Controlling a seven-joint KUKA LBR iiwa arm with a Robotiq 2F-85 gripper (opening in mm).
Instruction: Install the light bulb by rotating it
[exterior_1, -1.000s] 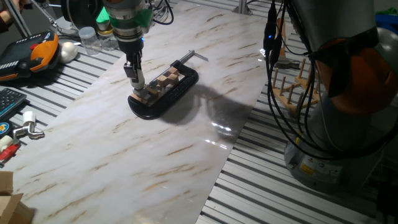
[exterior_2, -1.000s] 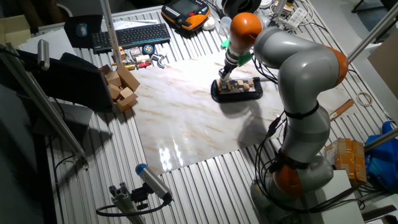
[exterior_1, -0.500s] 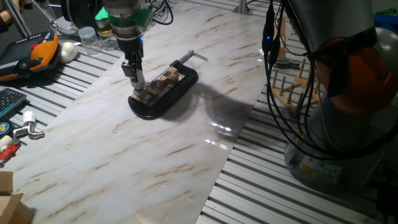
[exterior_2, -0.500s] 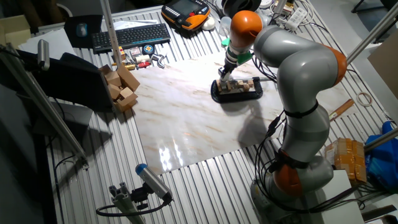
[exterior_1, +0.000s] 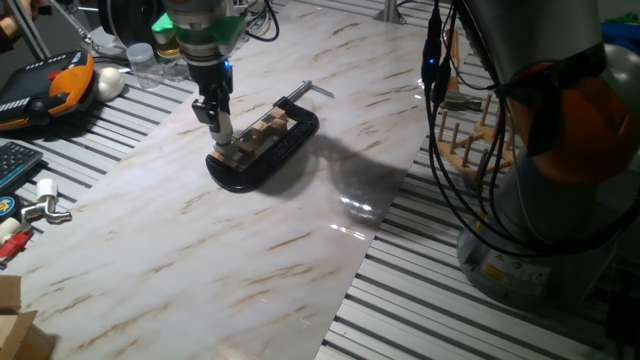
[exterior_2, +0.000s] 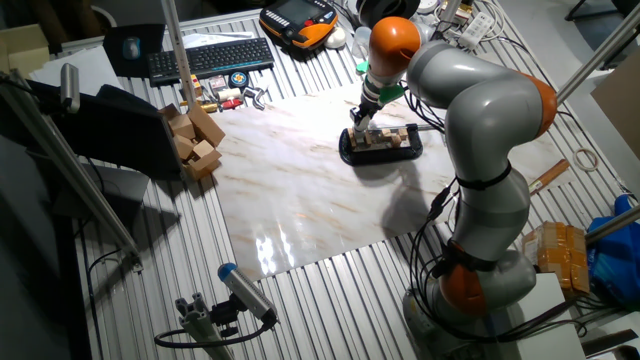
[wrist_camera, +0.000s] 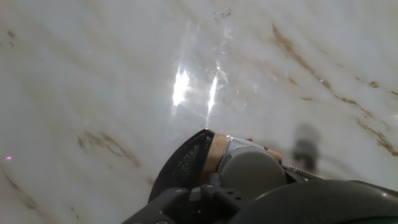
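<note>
The light bulb (exterior_1: 224, 131), small and frosted white, stands at the left end of a black clamp (exterior_1: 290, 146) that holds several wooden blocks (exterior_1: 262, 133) on the marble board. My gripper (exterior_1: 219, 128) comes straight down on the bulb and is shut on it. From the other fixed view the gripper (exterior_2: 362, 124) sits over the clamp's (exterior_2: 382, 152) left end, and the bulb is too small to make out. In the hand view the bulb (wrist_camera: 249, 175) shows as a pale round dome just ahead of the fingers, above the clamp's black tip (wrist_camera: 185, 164).
Clear jars (exterior_1: 145, 62), a white egg-shaped ball (exterior_1: 108, 82) and an orange pendant (exterior_1: 60, 82) lie at the back left. A keyboard (exterior_2: 210, 57) and loose wooden blocks (exterior_2: 195, 140) stand beside the board. A wooden peg rack (exterior_1: 472, 135) and hanging cables (exterior_1: 438, 90) are on the right.
Almost nothing differs. The gripper stays shut on the bulb at the clamp's left end, with only a very slight shift of the hand.
</note>
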